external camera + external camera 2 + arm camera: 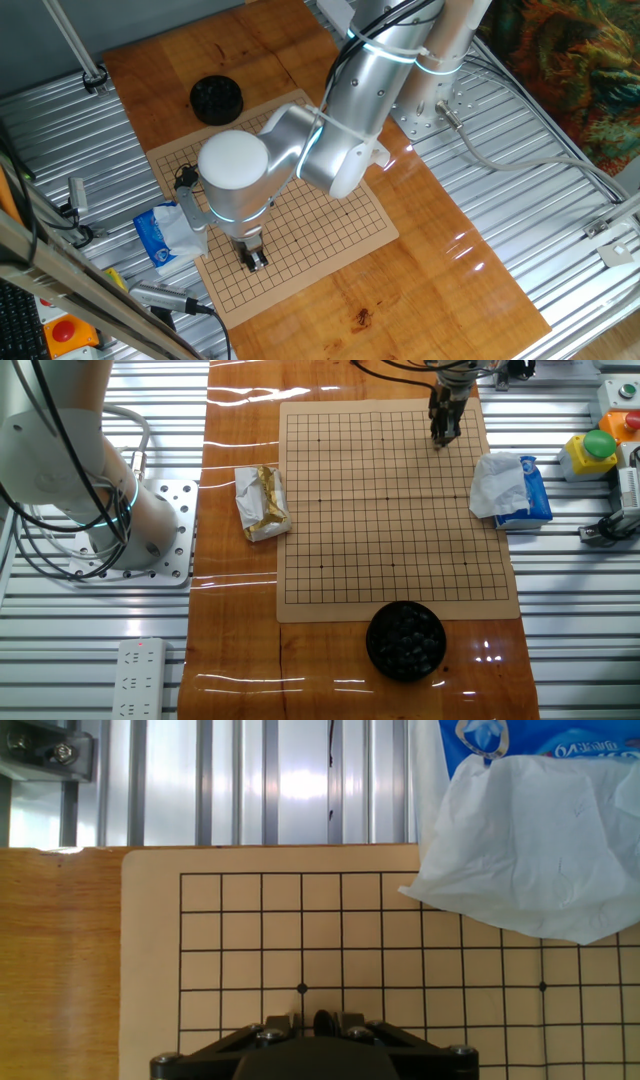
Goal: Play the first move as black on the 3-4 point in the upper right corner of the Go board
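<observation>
Arm (345,130) bent, jaws downward, nearly closed

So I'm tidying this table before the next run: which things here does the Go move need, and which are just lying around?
Needed:
- Go board
- bowl of black stones
- black stone between the fingers of the gripper

Lying about:
- tissue pack
- crumpled gold wrapper
- power strip
- button box

The Go board (395,510) lies flat on the surface (240,650). In the other fixed view, a bowl of stones (405,641) sits at the board's near edge, a tissue pack (510,490) overlaps its right edge, and a crumpled wrapper (262,503) lies just left of it. The end effector (443,438) stands over the board's far right corner.
</observation>
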Action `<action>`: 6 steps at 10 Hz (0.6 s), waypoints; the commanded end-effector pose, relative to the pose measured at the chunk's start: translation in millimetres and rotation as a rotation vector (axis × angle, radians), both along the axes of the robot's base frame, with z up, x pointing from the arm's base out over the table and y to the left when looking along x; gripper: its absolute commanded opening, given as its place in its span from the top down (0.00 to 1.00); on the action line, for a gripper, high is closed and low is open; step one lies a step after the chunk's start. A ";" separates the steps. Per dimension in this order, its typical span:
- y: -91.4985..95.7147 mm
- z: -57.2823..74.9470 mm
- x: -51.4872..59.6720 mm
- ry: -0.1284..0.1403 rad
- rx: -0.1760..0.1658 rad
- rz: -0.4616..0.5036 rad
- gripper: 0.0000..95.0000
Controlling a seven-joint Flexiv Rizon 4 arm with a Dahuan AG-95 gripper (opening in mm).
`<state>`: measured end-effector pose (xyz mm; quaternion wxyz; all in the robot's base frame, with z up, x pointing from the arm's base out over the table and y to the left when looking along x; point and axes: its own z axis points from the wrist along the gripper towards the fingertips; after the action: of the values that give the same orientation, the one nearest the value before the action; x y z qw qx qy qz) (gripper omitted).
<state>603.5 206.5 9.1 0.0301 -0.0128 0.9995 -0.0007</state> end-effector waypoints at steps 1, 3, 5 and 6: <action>0.7 0.5 -0.3 0.000 0.000 -0.001 0.80; 1.9 -0.2 -0.4 0.000 0.000 -0.004 1.00; 2.8 -0.6 -0.5 -0.001 0.001 -0.005 1.00; 3.0 -0.6 -0.5 -0.001 0.001 -0.006 1.00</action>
<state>603.1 209.4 8.4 0.0309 -0.0096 0.9995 -0.0001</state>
